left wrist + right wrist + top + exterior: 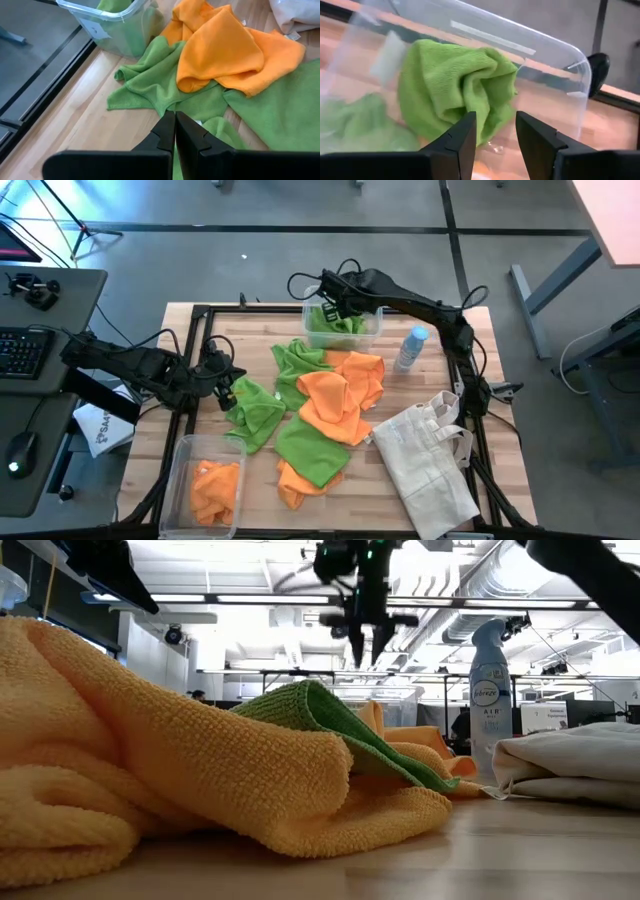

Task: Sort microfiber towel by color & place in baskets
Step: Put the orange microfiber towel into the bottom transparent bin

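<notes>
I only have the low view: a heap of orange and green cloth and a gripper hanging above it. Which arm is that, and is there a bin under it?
Observer: It is the right gripper, above the far basket, which your view hides.
Operator: Is it holding anything?
Observer: No. In the right wrist view its fingers stand apart and empty above a green towel lying in that basket.
Operator: Where is the other arm?
Observer: The left gripper is shut, at the left edge of the pile by a green towel on the table.
Operator: And the other bin?
Observer: The near basket holds orange towels.
</notes>
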{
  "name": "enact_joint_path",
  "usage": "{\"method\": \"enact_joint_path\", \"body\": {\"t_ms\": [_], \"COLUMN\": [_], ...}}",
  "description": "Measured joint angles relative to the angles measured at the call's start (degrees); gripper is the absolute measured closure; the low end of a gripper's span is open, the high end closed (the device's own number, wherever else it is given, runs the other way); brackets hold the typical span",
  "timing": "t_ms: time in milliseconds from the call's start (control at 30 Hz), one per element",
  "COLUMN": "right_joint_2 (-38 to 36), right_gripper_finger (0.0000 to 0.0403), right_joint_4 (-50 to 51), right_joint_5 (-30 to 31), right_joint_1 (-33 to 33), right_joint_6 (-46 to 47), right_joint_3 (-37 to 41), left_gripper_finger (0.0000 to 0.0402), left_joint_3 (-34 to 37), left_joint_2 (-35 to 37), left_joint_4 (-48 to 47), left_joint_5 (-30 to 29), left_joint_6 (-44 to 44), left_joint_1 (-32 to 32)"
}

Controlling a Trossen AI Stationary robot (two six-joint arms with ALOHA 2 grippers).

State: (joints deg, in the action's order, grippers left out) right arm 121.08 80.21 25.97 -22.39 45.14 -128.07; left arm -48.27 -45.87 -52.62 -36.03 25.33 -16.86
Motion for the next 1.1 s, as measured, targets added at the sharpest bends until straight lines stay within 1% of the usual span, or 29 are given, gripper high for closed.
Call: {"method": "enact_joint_path", "body": {"t_ms": [133, 200, 333, 533, 733, 833, 900, 967, 1100], "right_joint_2": [-2.7, -3.5, -4.1, -4.3, -4.4, -4.6, -4.9, -5.3, -6.4], "right_gripper_finger": [0.0269, 0.0269, 0.0269, 0.0269, 0.027, 0.027, 0.0272, 0.0278, 0.0299], "right_joint_4": [-0.1, 0.0, 1.5, 5.8, 5.7, 4.4, 3.7, 1.9, -4.2], "right_joint_5": [1.9, 3.0, 5.4, 5.3, 6.0, 10.8, 12.6, 12.7, 10.7], "right_joint_1": [5.2, 8.3, 14.6, 23.8, 34.0, 39.0, 41.6, 43.6, 46.7], "right_joint_6": [1.2, 1.4, 2.9, 7.3, 8.2, 9.9, 12.0, 14.6, 19.6], "right_joint_3": [0.0, 0.0, 0.0, 0.0, 0.1, 2.7, 5.5, 8.7, 18.3], "left_gripper_finger": [0.0401, 0.0398, 0.0377, 0.0335, 0.033, 0.0331, 0.0332, 0.0332, 0.0332], "left_joint_3": [0.0, 0.0, 0.0, 0.0, 0.0, 0.0, 0.0, 0.0, 0.0], "left_joint_2": [0.0, 0.0, -0.4, -1.8, -2.6, -2.8, -3.0, -3.2, -3.4], "left_joint_4": [0.0, 0.0, 0.0, 0.0, 0.0, 0.0, 0.1, 0.1, 0.5], "left_joint_5": [0.2, 1.3, 3.6, 4.4, 4.1, 3.8, 3.7, 3.7, 3.6], "left_joint_6": [0.0, -0.3, -1.7, -1.6, -2.1, -2.1, -2.0, -2.0, -2.0], "left_joint_1": [0.0, 0.0, 0.0, 0.0, 0.0, 0.0, 0.0, 0.0, 0.0]}}
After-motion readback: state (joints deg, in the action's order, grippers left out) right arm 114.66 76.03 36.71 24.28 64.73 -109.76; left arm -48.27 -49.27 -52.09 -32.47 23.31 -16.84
